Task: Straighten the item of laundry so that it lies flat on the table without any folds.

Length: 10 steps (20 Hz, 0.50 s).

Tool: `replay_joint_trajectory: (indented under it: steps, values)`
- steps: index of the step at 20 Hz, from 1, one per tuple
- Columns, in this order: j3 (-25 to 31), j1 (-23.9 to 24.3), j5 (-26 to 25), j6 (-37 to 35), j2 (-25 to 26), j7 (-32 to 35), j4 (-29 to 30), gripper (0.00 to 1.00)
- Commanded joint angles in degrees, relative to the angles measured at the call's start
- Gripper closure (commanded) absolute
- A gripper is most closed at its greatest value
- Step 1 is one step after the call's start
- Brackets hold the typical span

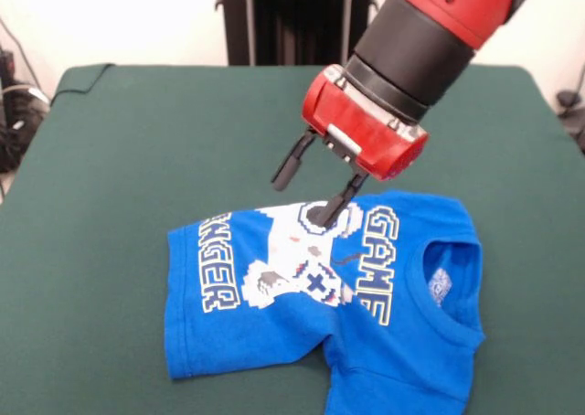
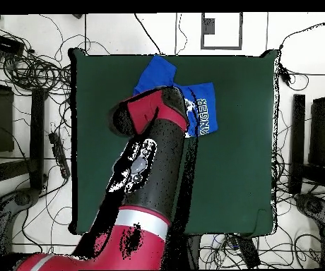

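Mid-straightening: blue T-shirt [image 1: 366, 296] lay rumpled near counter [image 1: 110, 159] edge w/ hem side folded over, gripper [image 1: 311, 191] jaws spread open, both tips in the air above the shirt, nothing gripped; next prob. needs closing on the fold & pulling outward.

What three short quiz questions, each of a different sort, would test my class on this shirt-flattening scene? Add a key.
1. True or false: the hand is open, with one fingertip touching the T-shirt.
2. Which part of the shirt does one fingertip overlap in the front view? A) the collar B) the white controller print C) a sleeve
3. Fill in: the shirt lies on a dark ____ table.

Key
1. False; both fingers hang above the cloth.
2. B
3. green
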<state>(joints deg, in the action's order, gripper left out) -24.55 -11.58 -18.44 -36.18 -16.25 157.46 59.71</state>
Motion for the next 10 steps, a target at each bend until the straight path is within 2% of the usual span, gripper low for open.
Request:
replay_joint_trajectory:
  steps: [1, 10]
  values:
    - [-0.1, -1.5, 6.5, 5.2, 2.8, 21.3, 5.2, 0.00]
    - [-0.6, -3.9, 13.4, 3.5, 6.6, 23.5, 1.6, 0.00]
